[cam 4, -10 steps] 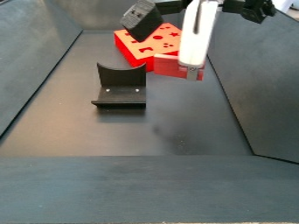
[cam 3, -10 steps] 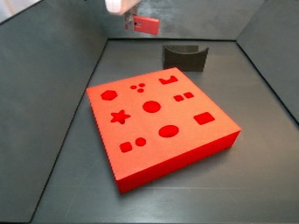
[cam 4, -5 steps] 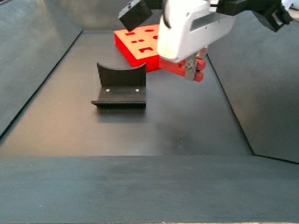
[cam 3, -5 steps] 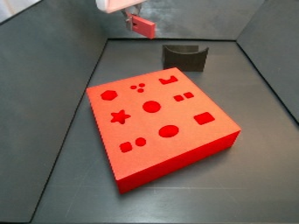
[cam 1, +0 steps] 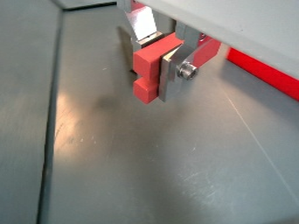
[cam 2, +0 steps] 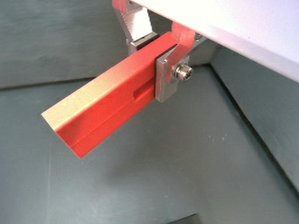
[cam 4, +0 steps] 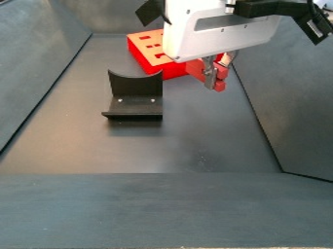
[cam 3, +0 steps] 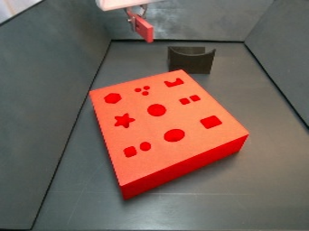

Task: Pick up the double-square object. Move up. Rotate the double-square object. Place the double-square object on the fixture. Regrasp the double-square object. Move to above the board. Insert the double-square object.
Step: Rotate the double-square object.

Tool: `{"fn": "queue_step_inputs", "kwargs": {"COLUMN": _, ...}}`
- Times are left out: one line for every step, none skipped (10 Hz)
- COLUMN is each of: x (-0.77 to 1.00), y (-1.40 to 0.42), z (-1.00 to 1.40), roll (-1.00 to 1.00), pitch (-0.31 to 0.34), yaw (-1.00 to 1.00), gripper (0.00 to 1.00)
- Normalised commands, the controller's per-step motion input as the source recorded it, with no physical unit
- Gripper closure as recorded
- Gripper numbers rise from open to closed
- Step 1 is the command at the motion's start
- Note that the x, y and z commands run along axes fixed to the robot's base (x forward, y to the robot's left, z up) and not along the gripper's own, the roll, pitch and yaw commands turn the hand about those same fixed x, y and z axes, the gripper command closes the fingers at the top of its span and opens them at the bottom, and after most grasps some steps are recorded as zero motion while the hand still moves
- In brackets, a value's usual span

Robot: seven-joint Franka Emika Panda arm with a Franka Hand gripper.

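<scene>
My gripper [cam 1: 156, 63] is shut on the double-square object [cam 1: 149, 73], a thin pinkish-red block. It holds the block in the air above the dark floor. In a wrist view the block [cam 2: 105, 109] juts out long from between the silver fingers [cam 2: 169, 72]. In both side views the gripper [cam 3: 141, 20] [cam 4: 216, 70] hangs high with the block [cam 3: 144, 27] [cam 4: 215, 75] held roughly level. The dark fixture [cam 3: 192, 58] [cam 4: 132, 95] stands on the floor, apart from the gripper. The big red board [cam 3: 164, 125] with shaped holes lies flat; it is partly hidden behind the gripper body in a side view [cam 4: 154, 51].
Grey walls [cam 3: 54, 63] enclose the dark floor [cam 4: 169, 146] on all sides. An edge of the red board [cam 1: 267, 72] shows in a wrist view beside the gripper.
The gripper has turned with the double-square object in it: the block stayed roughly level and swung round sideways. The gripper body now faces a side camera broadside.
</scene>
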Motion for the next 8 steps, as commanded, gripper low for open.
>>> {"fn": "queue_step_inputs", "kwargs": {"x": 0.0, "y": 0.02, "z": -0.02, "roll": -0.01, "pitch": -0.005, "yaw": -1.0, "gripper": 1.0}}
{"fn": "queue_step_inputs", "kwargs": {"x": 0.0, "y": 0.02, "z": -0.02, "roll": -0.01, "pitch": -0.006, "yaw": -1.0, "gripper": 1.0}}
{"fn": "queue_step_inputs", "kwargs": {"x": 0.0, "y": 0.02, "z": -0.02, "roll": -0.01, "pitch": -0.007, "yaw": -1.0, "gripper": 1.0}}
{"fn": "queue_step_inputs", "kwargs": {"x": 0.0, "y": 0.02, "z": -0.02, "roll": -0.01, "pitch": -0.008, "yaw": -1.0, "gripper": 1.0}}
{"fn": "queue_step_inputs", "kwargs": {"x": 0.0, "y": 0.02, "z": -0.02, "roll": -0.01, "pitch": -0.01, "yaw": -0.95, "gripper": 1.0}}
{"fn": "queue_step_inputs", "kwargs": {"x": 0.0, "y": 0.02, "z": -0.02, "roll": -0.01, "pitch": -0.01, "yaw": -0.71, "gripper": 1.0}}
{"fn": "queue_step_inputs", "kwargs": {"x": 0.0, "y": 0.02, "z": -0.02, "roll": -0.01, "pitch": -0.01, "yaw": -0.55, "gripper": 1.0}}
{"fn": "queue_step_inputs", "kwargs": {"x": 0.0, "y": 0.02, "z": -0.02, "roll": -0.01, "pitch": -0.01, "yaw": -0.28, "gripper": 1.0}}
